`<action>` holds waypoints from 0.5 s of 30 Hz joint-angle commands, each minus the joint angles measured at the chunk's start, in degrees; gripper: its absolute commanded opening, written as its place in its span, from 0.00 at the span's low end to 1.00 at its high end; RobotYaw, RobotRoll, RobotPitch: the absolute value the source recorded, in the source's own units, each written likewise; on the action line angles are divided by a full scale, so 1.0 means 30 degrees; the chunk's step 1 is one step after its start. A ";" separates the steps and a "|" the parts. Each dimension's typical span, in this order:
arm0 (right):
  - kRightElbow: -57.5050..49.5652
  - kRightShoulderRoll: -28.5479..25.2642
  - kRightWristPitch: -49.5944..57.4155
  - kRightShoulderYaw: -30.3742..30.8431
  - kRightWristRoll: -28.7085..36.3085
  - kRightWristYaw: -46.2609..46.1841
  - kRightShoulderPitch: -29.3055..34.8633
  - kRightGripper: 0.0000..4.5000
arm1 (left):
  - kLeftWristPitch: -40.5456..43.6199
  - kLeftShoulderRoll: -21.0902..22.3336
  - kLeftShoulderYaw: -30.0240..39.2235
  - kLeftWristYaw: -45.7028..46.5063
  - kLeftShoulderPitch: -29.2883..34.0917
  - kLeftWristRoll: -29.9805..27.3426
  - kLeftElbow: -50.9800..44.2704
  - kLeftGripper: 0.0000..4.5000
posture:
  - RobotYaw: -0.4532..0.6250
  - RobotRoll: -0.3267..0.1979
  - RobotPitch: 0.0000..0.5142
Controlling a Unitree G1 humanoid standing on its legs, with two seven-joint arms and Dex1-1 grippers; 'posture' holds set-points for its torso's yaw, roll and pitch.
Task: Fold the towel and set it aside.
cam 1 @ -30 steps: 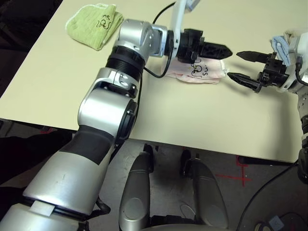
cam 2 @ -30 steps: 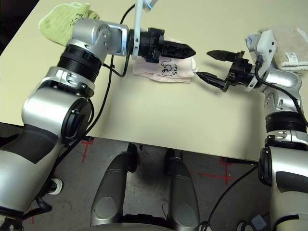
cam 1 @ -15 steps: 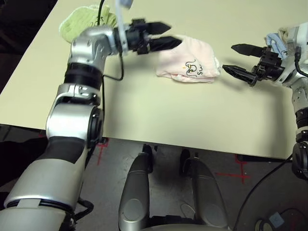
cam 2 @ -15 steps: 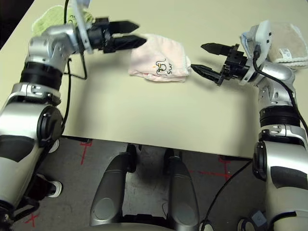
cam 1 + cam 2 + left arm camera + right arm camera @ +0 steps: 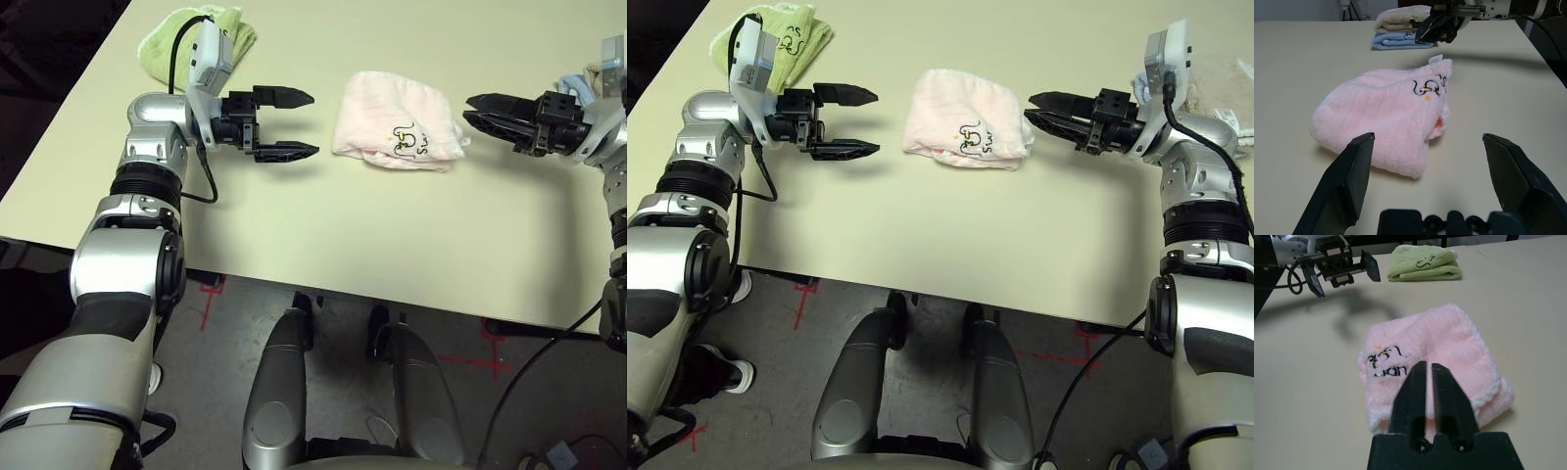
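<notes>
Your pink towel (image 5: 397, 117) lies folded but loose on the tabletop (image 5: 323, 220), between the two pincers, its embroidered mark facing up toward the near right corner. Your left pincer (image 5: 299, 124) stands to its left, fingers spread wide and holding nothing; that pose probably leaves room to slide in around an edge. Your right pincer (image 5: 1050, 115) is pressed together, empty, beside the towel's right side, perhaps so it can press or steady that end while the left one works.

The fold looks uneven, with a lower layer peeking out along the near edge, so you may want to square it before moving it. Going in too fast could rumple the layers.

You have open surface near the towel, ahead of the near table edge, and more on its far side. The green towel (image 5: 176, 49) sits far left, behind your left arm, and the blue cloth (image 5: 1400, 41) lies under the beige cloth (image 5: 1396, 20) at right, close to your right arm, so setting down there calls for care.
</notes>
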 commanded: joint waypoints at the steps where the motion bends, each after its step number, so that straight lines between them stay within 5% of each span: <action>1: 0.0726 0.0010 -0.0459 0.0082 -0.0289 0.0330 -0.0284 0.01 | -0.0528 -0.0141 0.0005 -0.0304 -0.0335 0.0376 0.0326 1.00 | 0.50 0.62 0.71; 9: 0.1444 0.0642 -0.1588 0.0145 -0.0495 0.0848 -0.0472 0.01 | -0.2267 -0.0218 -0.0144 -0.0305 -0.0263 0.0652 0.0630 1.00 | 0.50 0.62 0.71; 12: 0.1280 0.0795 -0.1570 0.0130 -0.0476 0.0901 -0.0405 0.00 | -0.2082 -0.0315 0.0067 -0.0304 -0.0563 0.0618 0.0874 0.86 | 0.50 0.62 0.71; 15: 0.0976 0.1001 -0.1501 0.0151 -0.0383 0.0939 -0.0365 0.00 | -0.1261 -0.0389 0.0073 -0.0305 -0.0948 0.0463 0.1123 0.61 | 0.50 0.62 0.70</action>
